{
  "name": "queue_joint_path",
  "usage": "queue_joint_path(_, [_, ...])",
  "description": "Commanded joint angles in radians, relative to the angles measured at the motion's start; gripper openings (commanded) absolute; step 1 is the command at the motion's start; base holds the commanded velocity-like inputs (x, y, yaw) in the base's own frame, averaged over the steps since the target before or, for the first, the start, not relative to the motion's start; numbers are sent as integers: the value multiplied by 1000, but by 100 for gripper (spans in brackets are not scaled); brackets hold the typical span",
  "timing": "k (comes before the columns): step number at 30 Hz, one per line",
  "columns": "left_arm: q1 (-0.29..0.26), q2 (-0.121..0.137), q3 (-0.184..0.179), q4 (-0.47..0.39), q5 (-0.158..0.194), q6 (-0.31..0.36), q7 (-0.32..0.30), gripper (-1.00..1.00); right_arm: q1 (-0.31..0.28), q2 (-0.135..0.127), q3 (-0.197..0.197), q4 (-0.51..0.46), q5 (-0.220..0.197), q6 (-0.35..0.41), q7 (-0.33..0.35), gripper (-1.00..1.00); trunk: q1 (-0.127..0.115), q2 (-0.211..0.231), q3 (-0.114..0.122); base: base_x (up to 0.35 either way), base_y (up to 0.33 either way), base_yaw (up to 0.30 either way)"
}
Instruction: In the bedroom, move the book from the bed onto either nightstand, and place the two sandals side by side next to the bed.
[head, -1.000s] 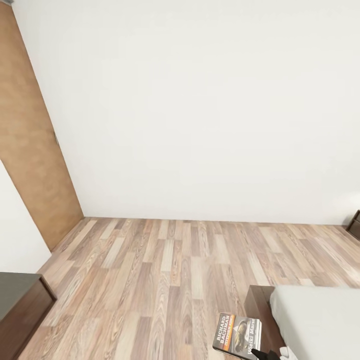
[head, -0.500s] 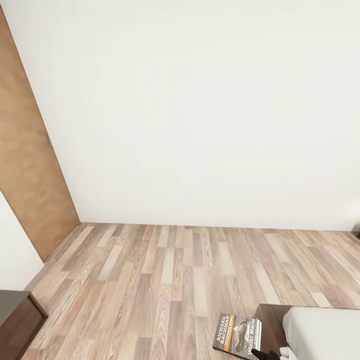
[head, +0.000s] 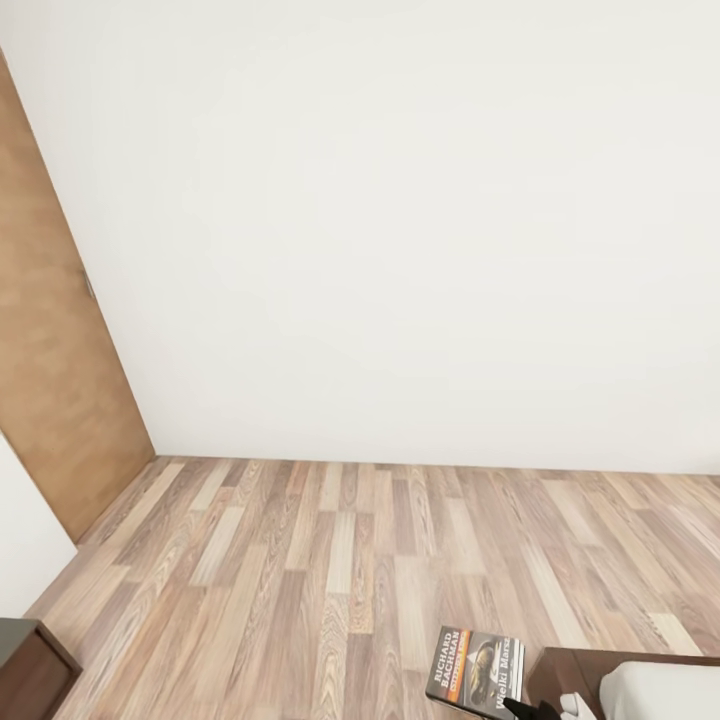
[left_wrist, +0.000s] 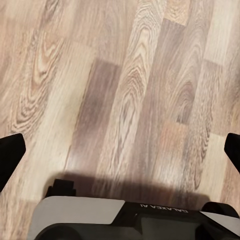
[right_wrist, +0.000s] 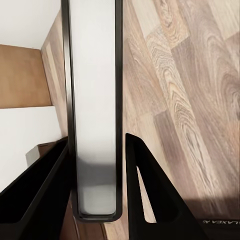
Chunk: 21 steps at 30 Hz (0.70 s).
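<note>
Wood-plank floor (head: 330, 560) spans the bedroom below a plain white wall (head: 400, 230), with a brown door (head: 50, 400) at the left in the head view. At the lower edge of that view the book (head: 475, 668) is held cover-up above the floor, just left of the bed (head: 640, 685), whose dark frame corner and grey mattress show at lower right. Right gripper (right_wrist: 95, 200): seen from its wrist camera, the two black fingers (right_wrist: 150, 195) are closed against the book's (right_wrist: 95, 100) spine end, with its white page edge between them. Left gripper (left_wrist: 120, 150): fingertips sit at opposite margins of its wrist view, spread wide, nothing between them but floor. A dark cabinet corner (head: 30, 665) shows at lower left in the head view.
</note>
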<state>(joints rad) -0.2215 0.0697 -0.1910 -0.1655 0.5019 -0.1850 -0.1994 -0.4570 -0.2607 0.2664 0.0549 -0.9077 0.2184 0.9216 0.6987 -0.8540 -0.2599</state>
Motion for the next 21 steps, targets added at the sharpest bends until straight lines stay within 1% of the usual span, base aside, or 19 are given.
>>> queue_joint_path(1, [-1, 0, -8, 1, 10, -4, -3, 100, -2, 0, 4, 3, -11, 9, 5, -100, 0, -1, -1, 151, 20, 0])
queue_joint_path(4, [-1, 0, -8, 1, 10, -4, -3, 100, -2, 1, 4, 3, -11, 9, 4, -100, 0, -1, -1, 76, 9, 0])
queue_joint_path(7, [-1, 0, -8, 1, 10, -4, -3, 100, -2, 1, 4, 3, -11, 9, 3, -100, 0, -1, -1, 190, 2, 0])
queue_joint_path(21, [0, -1, -8, 1, 10, -5, -3, 100, -2, 0, 4, 3, -11, 9, 3, -100, 0, -1, -1, 312, 0, 0])
